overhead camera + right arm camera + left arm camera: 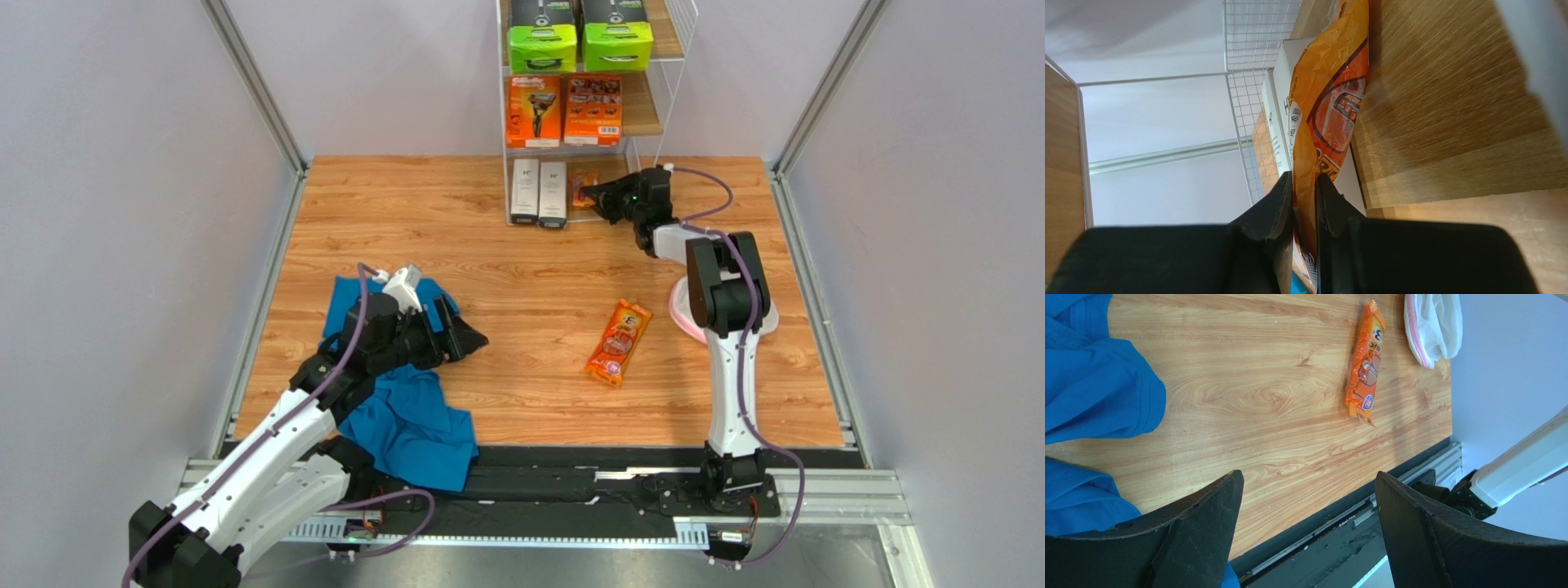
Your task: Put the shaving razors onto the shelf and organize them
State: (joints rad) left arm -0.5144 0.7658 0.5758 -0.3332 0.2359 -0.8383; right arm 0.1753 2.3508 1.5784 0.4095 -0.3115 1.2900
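Note:
The white wire shelf (672, 92) stands at the table's back. Two black boxes with lime-green ends (579, 44) sit on its top tier, orange boxes (563, 110) on the middle tier, two slim white boxes (539, 191) on the bottom tier. My right gripper (597, 192) reaches into the bottom tier and is shut on an orange blister pack (1322, 116), held on edge beside the white boxes (1281, 110). A second orange blister pack (618, 343) lies flat on the table, also in the left wrist view (1365, 361). My left gripper (472, 339) is open and empty.
A blue cloth (411, 417) lies under my left arm at the front left, also in the left wrist view (1100, 386). The round white pink-rimmed mesh item (685, 312) lies under my right arm. Grey walls enclose the table on both sides.

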